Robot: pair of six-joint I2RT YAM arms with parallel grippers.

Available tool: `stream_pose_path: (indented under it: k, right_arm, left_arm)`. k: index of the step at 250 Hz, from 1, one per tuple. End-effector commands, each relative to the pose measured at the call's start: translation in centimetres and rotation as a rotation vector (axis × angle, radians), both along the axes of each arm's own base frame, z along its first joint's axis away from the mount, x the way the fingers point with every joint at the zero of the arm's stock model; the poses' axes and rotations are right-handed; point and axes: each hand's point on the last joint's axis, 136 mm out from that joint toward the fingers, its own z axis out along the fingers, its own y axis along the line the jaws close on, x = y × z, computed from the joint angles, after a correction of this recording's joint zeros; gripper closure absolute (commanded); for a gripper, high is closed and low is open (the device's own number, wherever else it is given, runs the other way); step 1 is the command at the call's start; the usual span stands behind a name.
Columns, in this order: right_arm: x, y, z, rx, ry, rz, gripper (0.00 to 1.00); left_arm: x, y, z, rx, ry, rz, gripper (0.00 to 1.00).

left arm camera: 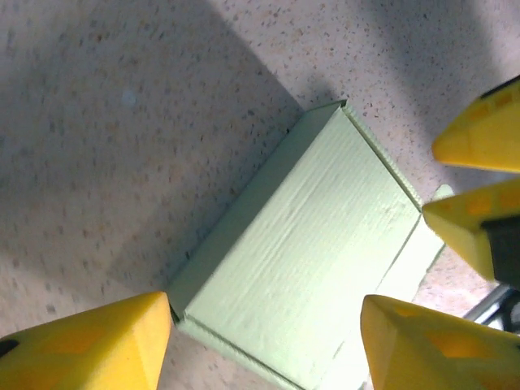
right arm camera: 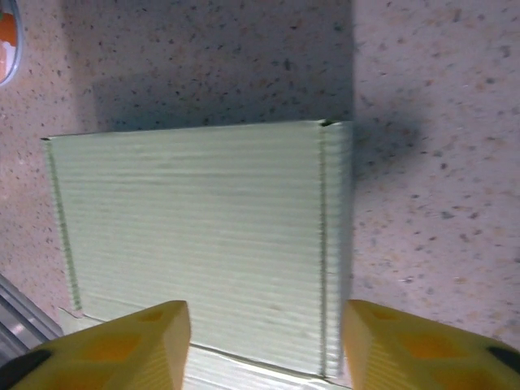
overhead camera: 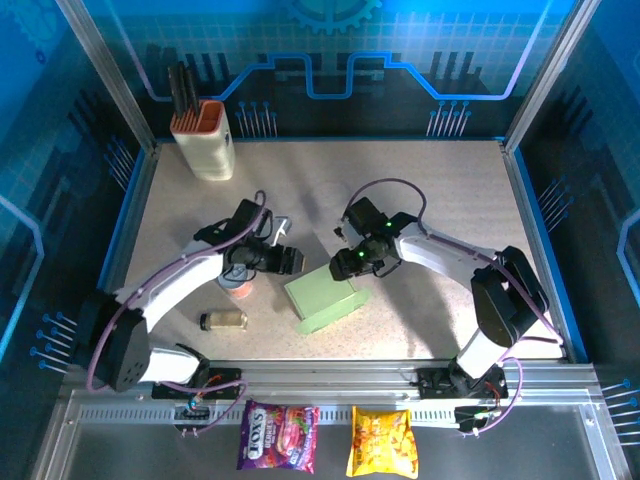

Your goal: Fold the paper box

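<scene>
Mint-green cardboard, one item: the paper box (overhead camera: 325, 300). It lies on the counter (overhead camera: 440, 190) a little near of centre, between the two arms, set at a slant. It reads as a shaped, low rectangular box, its broad ribbed face up and its side walls folded down. In the left wrist view a paler panel at one end looks as if it is not fully tucked, though I cannot be sure.

Left gripper (left arm camera: 266, 302): jaws well apart, grasping nothing. It hangs just left and far of the box, and the box lies beyond its yellow fingers (left arm camera: 106, 341).

Right gripper (right arm camera: 266, 313): jaws likewise apart and empty. It is poised over the far right edge of the box, with no contact that I can make out.

Step in hand, by my judgement: the folding looks nearly done, and both arms stand free of the work. The next move would be for both grippers to take the box at its left and right sides and turn it square.

Surroundings:
- cream holder (overhead camera: 203, 140) with orange rim, far left corner
- small jar (overhead camera: 223, 320), on its side, near left
- two snack packets (overhead camera: 278, 437) on the near rail
</scene>
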Motion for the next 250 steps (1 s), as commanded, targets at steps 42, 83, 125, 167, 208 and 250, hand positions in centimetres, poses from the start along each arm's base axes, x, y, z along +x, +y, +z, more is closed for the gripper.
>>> stream_pose_path:
  k: [42, 83, 125, 167, 208, 250]
  right_arm:
    - [-0.1, -0.7, -1.1, 0.072, 0.089, 0.031, 0.37]
    - [-0.8, -0.7, -2.5, 0.083, 0.15, 0.028, 0.38]
    - [-1.9, -0.7, -2.7, 0.108, 0.191, 0.023, 0.44]
    - [-2.9, -0.9, -2.0, 0.134, 0.199, 0.007, 0.52]
    - [-3.7, -1.5, -1.8, 0.137, 0.196, -0.021, 0.55]
    - [-3.0, -3.7, -2.2, 0.013, 0.137, -0.068, 0.54]
  left_arm:
    - [-4.2, -1.2, -3.4, -0.178, 0.247, 0.162, 0.26]
    - [-4.4, -2.6, -4.5, -0.261, 0.272, 0.164, 0.26]
    - [-3.5, -3.3, -4.9, -0.275, 0.259, 0.161, 0.31]
    - [-1.9, -3.8, -4.9, -0.247, 0.233, 0.142, 0.41]
    - [-0.4, -4.6, -4.7, -0.225, 0.225, 0.101, 0.42]
    - [0.0, -4.2, -4.8, -0.143, 0.217, 0.056, 0.41]
